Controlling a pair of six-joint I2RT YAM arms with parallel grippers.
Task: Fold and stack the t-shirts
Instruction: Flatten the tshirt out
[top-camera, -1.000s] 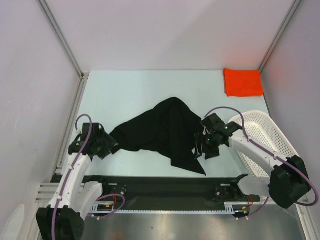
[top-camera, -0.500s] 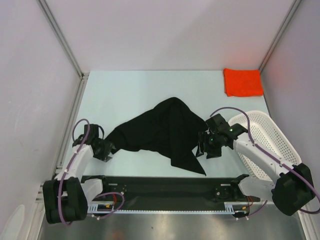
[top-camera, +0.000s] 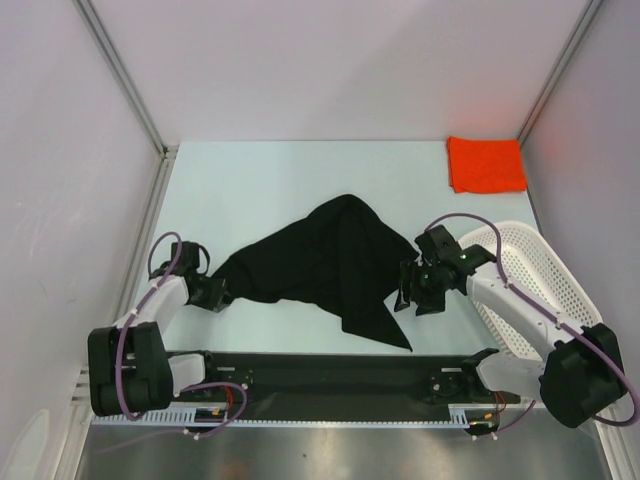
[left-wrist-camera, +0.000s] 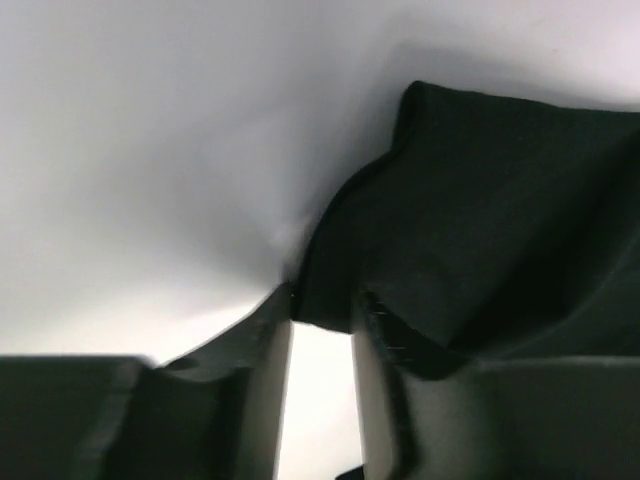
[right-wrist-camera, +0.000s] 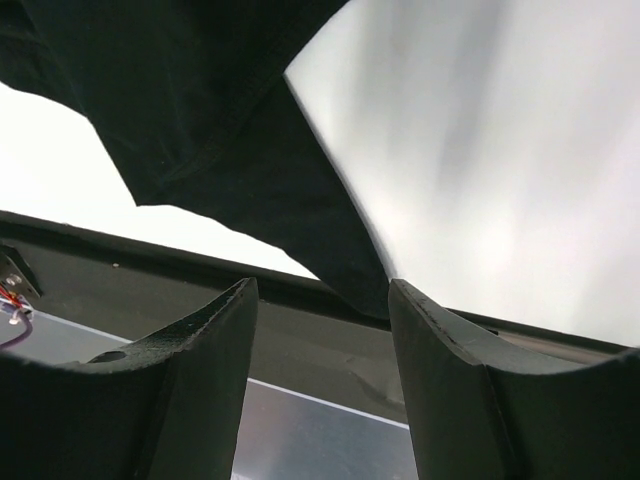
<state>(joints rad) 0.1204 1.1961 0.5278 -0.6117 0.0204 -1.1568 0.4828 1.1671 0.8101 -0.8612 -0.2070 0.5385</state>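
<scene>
Black t-shirt (top-camera: 330, 262) lay crumpled mid-frame on the surface (top-camera: 260, 190), not spread or folded. Orange t-shirt (top-camera: 486, 164) sat folded flat at upper right, well apart.

Step, as I judged it: getting hold of 2 edges of the black one to spread it.

Left gripper (top-camera: 220, 293) was at the shirt's left corner. Its jaws stood narrowly apart, with the hem right at the tips and bare surface visible through the gap, so no clamp yet. Right gripper (top-camera: 402, 292) was at the shirt's right edge, jaws wide apart, nothing between them.

Next move calls for both to pinch the cloth, then pull it taut and flat.

Count: 2 t-shirts, 2 grippers, 1 white basket (top-camera: 540, 270) at right.
</scene>
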